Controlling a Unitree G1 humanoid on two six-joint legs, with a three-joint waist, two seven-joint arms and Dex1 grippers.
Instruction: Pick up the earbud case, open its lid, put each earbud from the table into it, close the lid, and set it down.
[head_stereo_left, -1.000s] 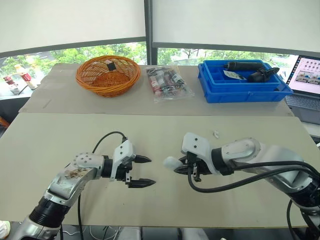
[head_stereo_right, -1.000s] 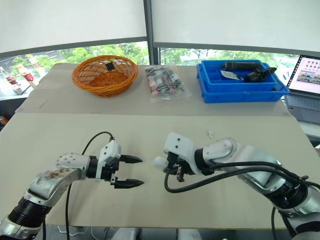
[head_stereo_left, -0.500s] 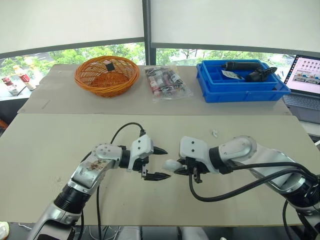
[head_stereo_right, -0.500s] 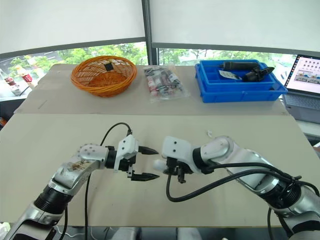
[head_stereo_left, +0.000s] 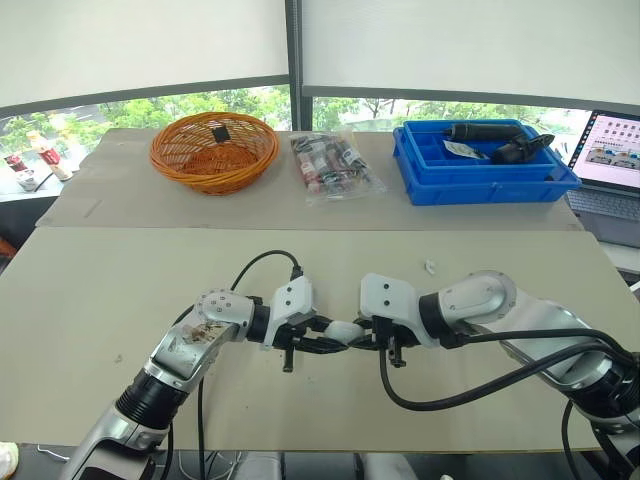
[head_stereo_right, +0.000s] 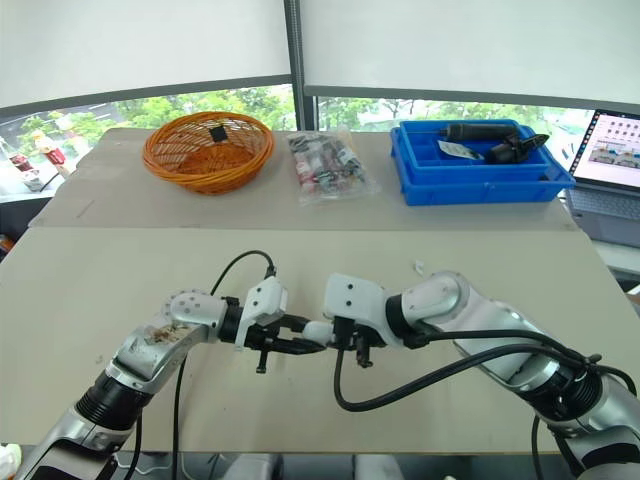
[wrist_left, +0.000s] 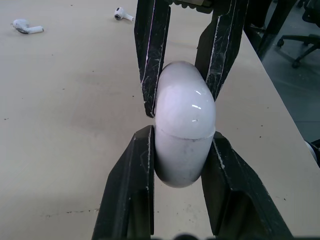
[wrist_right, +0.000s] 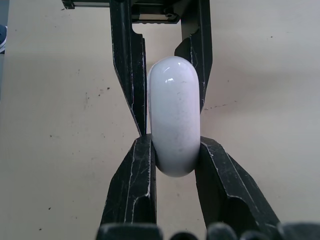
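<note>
Earbud case (wrist_left: 184, 125): white, glossy, rounded like a pebble, with a fine seam across its middle and the lid shut; it sits at lower centre of the head view, held over the tabletop (head_stereo_left: 110, 290) between the two arms. Left gripper (wrist_left: 181, 137) is narrowed to the case's width and pinches one end; right gripper (wrist_right: 175, 145) clamps the opposite end, its fingers flat against both sides. One earbud (head_stereo_left: 431, 267) lies on the tabletop right of centre
</note>
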